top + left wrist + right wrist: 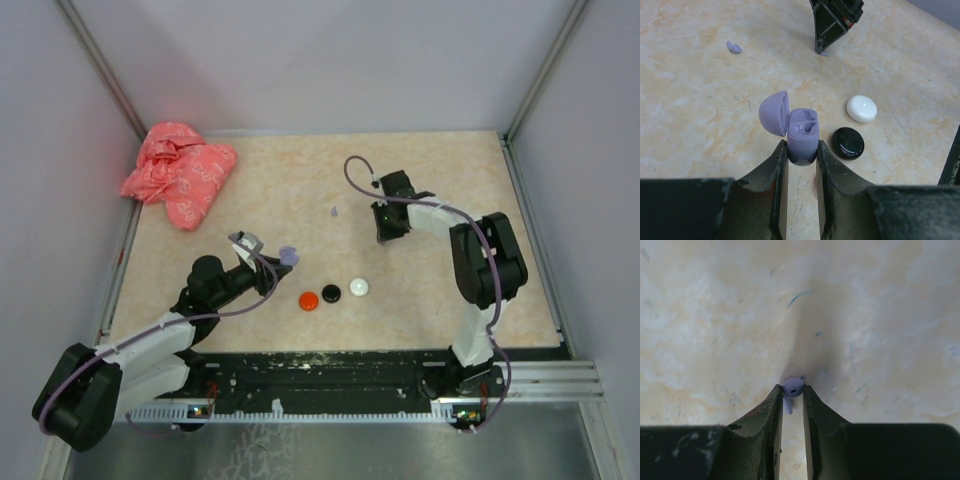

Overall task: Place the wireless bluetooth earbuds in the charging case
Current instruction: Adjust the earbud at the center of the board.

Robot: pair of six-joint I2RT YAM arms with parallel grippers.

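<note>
So, left fingers [776, 167] were clamped on the open lilac case [803, 137], and right fingers [771, 407] pinched one lilac earbud [793, 387]. I'd line its stem over an empty well before lowering. The other earbud [733, 47] lay on the counter [690, 125].

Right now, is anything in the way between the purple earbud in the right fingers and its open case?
Nothing visible. Only bare table lies between the lilac earbud in the right fingers and the open lilac case held by the left fingers; the white disc and black disc sit aside.
</note>
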